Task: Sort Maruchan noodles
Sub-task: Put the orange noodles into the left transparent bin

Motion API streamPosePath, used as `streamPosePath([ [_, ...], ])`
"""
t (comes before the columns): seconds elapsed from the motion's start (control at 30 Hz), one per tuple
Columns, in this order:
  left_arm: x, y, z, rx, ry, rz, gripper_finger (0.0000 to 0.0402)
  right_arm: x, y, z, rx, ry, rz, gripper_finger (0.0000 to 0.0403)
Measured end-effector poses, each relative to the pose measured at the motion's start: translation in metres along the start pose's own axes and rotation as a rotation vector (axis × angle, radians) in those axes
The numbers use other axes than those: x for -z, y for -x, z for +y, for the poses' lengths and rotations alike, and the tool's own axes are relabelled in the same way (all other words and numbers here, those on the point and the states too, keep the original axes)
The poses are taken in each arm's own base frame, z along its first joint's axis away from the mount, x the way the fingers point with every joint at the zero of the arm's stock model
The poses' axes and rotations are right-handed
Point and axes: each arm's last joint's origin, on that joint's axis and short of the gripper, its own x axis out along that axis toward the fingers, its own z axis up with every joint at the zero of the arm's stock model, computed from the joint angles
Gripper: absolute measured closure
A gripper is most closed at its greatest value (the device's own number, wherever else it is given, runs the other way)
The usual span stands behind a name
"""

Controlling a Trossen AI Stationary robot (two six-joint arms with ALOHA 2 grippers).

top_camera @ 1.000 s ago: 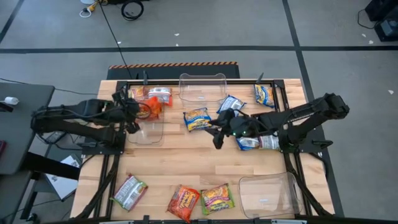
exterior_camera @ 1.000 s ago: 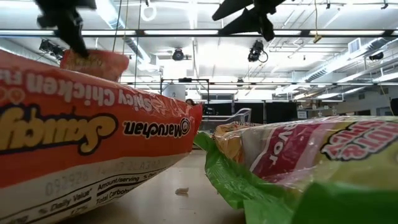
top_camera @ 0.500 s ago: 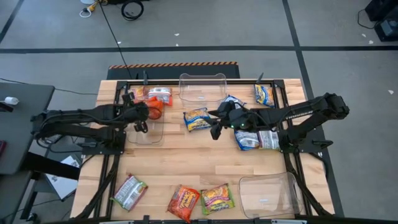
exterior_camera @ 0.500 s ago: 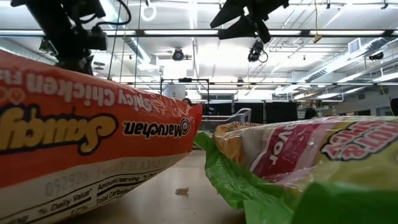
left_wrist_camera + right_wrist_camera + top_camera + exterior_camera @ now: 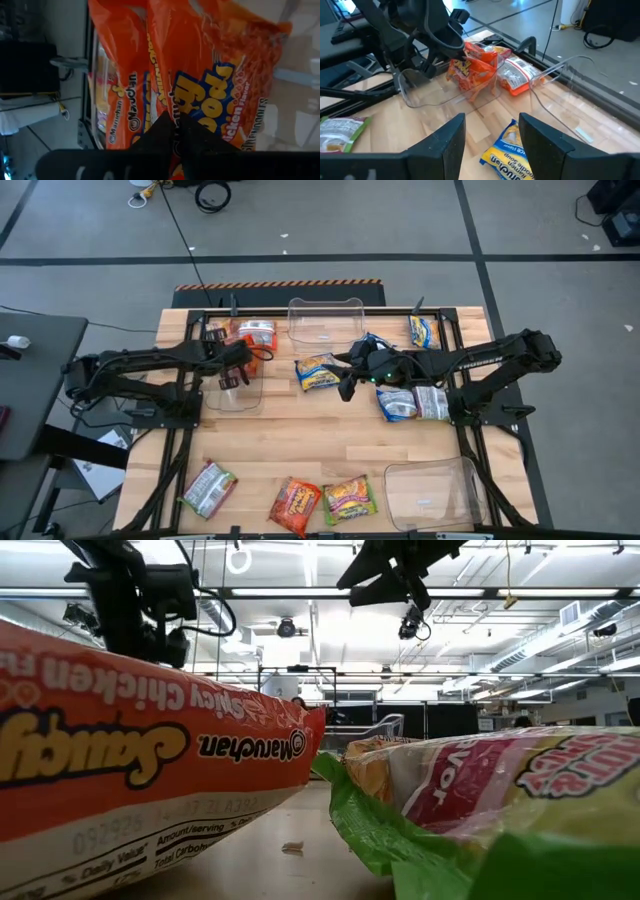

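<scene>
I have the blue-and-yellow noodle packet [image 5: 317,370] lying flat on the desk [image 5: 300,445] near its far middle, long axis running across the desk, just to the left of my right gripper [image 5: 347,387], whose fingers stand spread and empty; in the right wrist view that packet [image 5: 506,150] sits directly ahead, between the fingers, so the right arm is plainly the nearer one for it. Over at the far left, orange packets [image 5: 244,352] rest in a clear tray [image 5: 237,392], and my left gripper [image 5: 231,379] hangs above that tray's open part, fingers nearly pressed together, gripping an orange packet. More packets [image 5: 405,406] wait along the near edge [image 5: 295,505] and under the right arm, with empty trays at far centre [image 5: 325,320] and near right [image 5: 432,492]
</scene>
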Motion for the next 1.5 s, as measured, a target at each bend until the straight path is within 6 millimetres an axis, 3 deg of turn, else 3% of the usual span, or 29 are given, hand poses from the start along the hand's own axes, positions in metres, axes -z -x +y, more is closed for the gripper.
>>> streamPosePath([
  [0.5, 0.004, -0.003, 0.001, 0.001, -0.001, 0.066, 0.0298, -0.001, -0.002, -0.003, -0.033, 0.001, 0.018, 0.0213],
  [0.73, -0.004, 0.015, 0.015, 0.002, 0.084, 0.058, 0.0249, -0.001, -0.002, -0.004, -0.027, -0.007, 0.015, 0.0215],
  [0.87, -0.008, 0.036, 0.028, 0.056, 0.258, 0.076, 0.0231, -0.001, -0.002, -0.004, -0.026, -0.017, 0.015, 0.0215],
  [0.97, -0.01, 0.052, 0.035, 0.188, 0.53, 0.107, 0.0229, -0.001, -0.002, -0.003, -0.033, -0.018, 0.018, 0.0215],
  [1.1, -0.009, 0.059, 0.028, 0.374, 0.756, 0.202, 0.0236, -0.001, -0.002, -0.003, -0.055, -0.018, 0.027, 0.0215],
  [1.27, -0.006, 0.047, 0.005, 0.386, 0.918, 0.259, 0.0253, -0.001, -0.002, -0.002, -0.063, -0.018, 0.031, 0.0215],
  [1.5, -0.002, 0.013, -0.013, 0.392, 1.165, 0.259, 0.0297, 0.0, -0.003, -0.002, -0.144, 0.035, 0.061, 0.0215],
])
